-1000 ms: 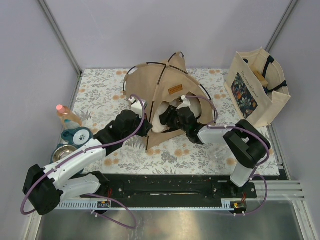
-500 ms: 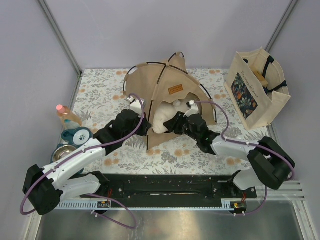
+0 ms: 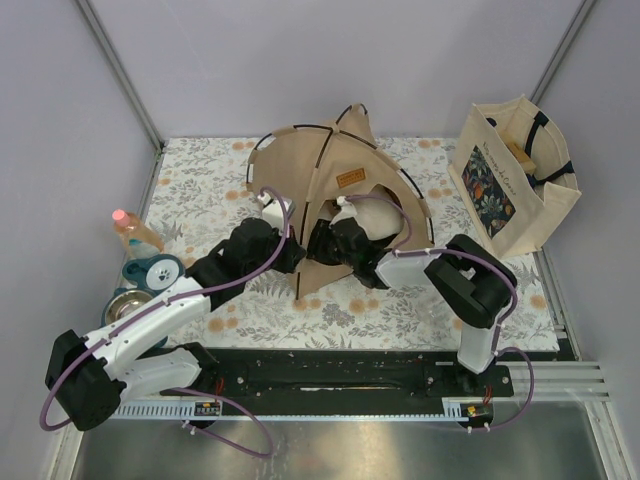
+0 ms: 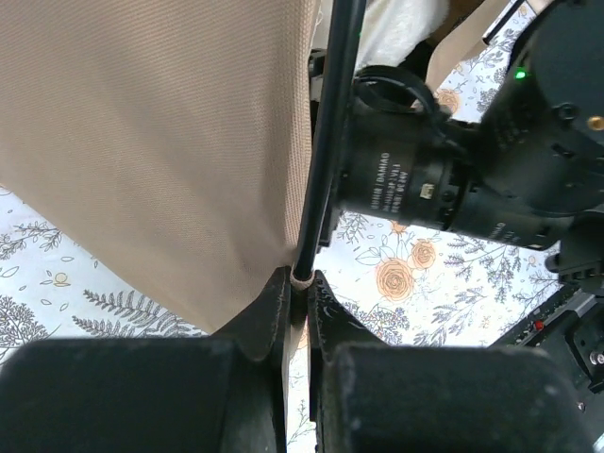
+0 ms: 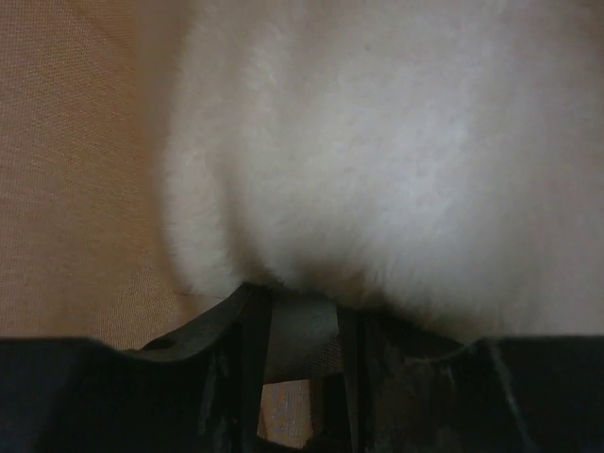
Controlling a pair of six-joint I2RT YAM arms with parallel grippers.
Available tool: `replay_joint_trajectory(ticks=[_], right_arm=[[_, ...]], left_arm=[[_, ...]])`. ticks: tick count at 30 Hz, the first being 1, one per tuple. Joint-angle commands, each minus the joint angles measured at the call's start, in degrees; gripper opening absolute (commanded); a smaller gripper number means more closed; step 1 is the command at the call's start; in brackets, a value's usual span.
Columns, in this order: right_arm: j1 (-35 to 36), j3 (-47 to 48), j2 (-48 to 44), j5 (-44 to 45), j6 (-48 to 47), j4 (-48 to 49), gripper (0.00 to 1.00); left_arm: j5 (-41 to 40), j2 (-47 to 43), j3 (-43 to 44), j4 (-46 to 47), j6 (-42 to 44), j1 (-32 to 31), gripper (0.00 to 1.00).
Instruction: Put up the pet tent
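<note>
Tan pet tent (image 3: 330, 165): left fingers (image 4: 269, 316) clamp its black pole (image 4: 326, 160); right fingers (image 5: 247, 349), seemingly apart, touch white cushion (image 5: 396, 160).

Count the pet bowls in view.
2, both at far left: a teal bowl with a white paw print, and a shiny steel bowl just nearer the arm bases. The tan canvas tent could hide more.

From the right wrist, the white fluffy cushion (image 5: 396, 151) is a blur burying the tips of the right gripper (image 5: 302, 326); its jaws' stance cannot be told. The left wrist view's top edge cuts off the tan canvas pet tent (image 4: 151, 142). Print on the beige tote bag (image 3: 530, 215) is too small to read.
</note>
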Motion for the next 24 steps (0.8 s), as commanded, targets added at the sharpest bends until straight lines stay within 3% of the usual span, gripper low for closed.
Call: replay_joint_trajectory(ticks=[1,7,16,24], right_arm=[[1.3,4.9,3.0,1.5,-0.6,0.0,0.43],[1.5,-2.2,-2.9,3.6,1.7,0.2,0.48],[1.5,-13.6,-31.5,16.0,-2.9,-17.3,0.73],[1.3,-12.8,-53.6,27.5,-10.5,-40.9,0.91]], left_arm=[[5.9,-1.4,1.6,2.5,-2.1,-0.3,0.00],[-0.8,-1.2,2.6,0.3,-2.7,-0.2,0.02],[-6.9,-2.8,3.3,-1.2,-2.8,-0.2,0.24],[-9.0,-7.2,3.2,-2.8,-2.5,-0.2,0.76]])
